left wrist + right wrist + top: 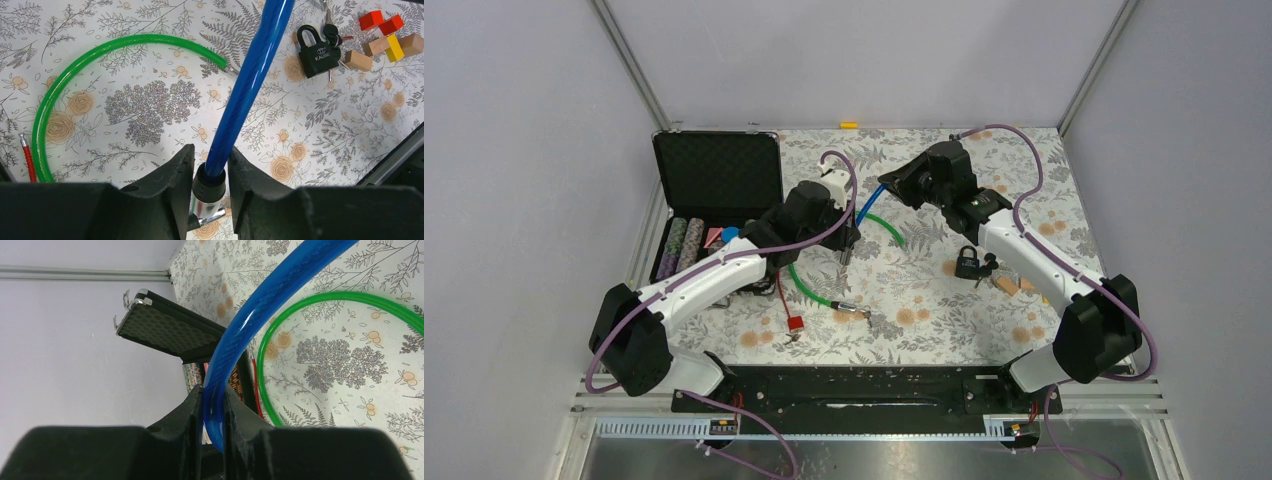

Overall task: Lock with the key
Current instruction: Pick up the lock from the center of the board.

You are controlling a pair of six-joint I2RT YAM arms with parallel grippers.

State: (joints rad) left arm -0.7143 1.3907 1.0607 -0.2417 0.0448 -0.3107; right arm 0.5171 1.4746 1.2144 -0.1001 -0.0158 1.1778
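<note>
A blue cable lock [867,206] arcs above the table between my two grippers. My left gripper [848,246] is closing on its end piece, a black collar with a chrome tip [209,187]; the blue cable [250,75] rises from there. My right gripper [890,186] is shut on the blue cable [235,335] further along, jaws pinching it [214,402]. A black padlock [969,262] lies on the flowered table with a bunch of keys [990,266] beside it. Both also show in the left wrist view: padlock [316,50], keys [331,34].
A green cable [816,287] lies curved mid-table, also in the left wrist view [75,62]. A thin red cable with a red tag [794,322] lies near it. An open black case [719,175] with poker chips [682,245] stands at left. Coloured wooden blocks [382,40] lie right of the padlock.
</note>
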